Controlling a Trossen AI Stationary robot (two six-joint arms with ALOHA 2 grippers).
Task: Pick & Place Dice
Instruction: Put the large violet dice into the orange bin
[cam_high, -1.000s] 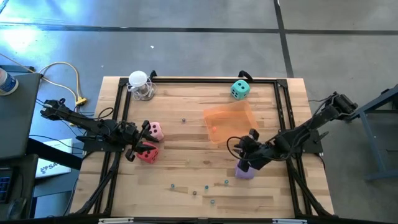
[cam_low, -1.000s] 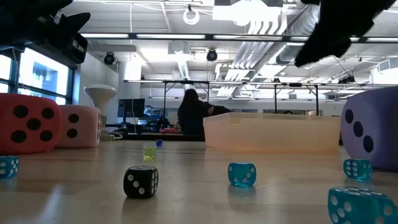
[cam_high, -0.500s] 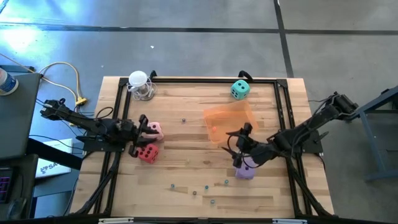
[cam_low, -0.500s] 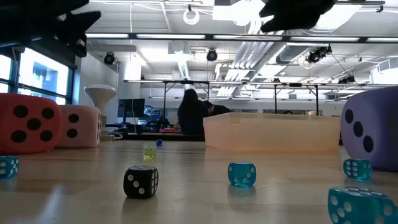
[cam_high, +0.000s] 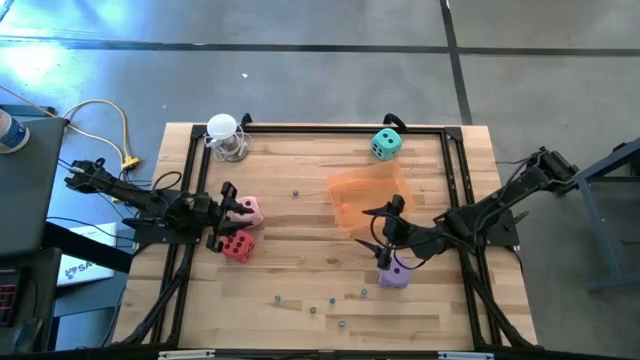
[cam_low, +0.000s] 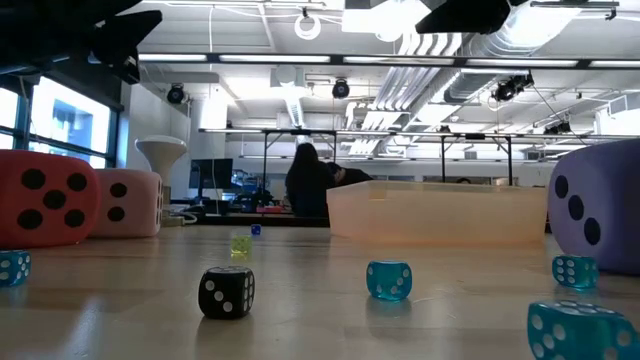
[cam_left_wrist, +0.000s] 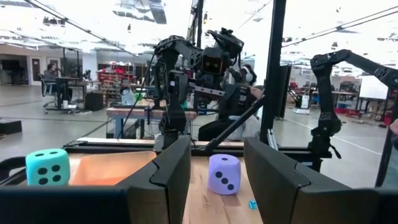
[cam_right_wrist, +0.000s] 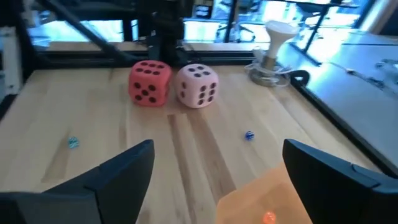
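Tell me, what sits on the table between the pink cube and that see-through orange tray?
Seen from above, mostly bare wood lies between the pink die and the orange tray; only one tiny bead sits there.

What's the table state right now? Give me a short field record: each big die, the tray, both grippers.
red die: left side, touching pink die
pink die: left side, just behind the red one
purple die: right side, on the wood, not held
teal die: far edge, alone
orange tray: centre right, no big die inside
left gripper: over the red and pink dice, holding nothing
right gripper: open, above the purple die
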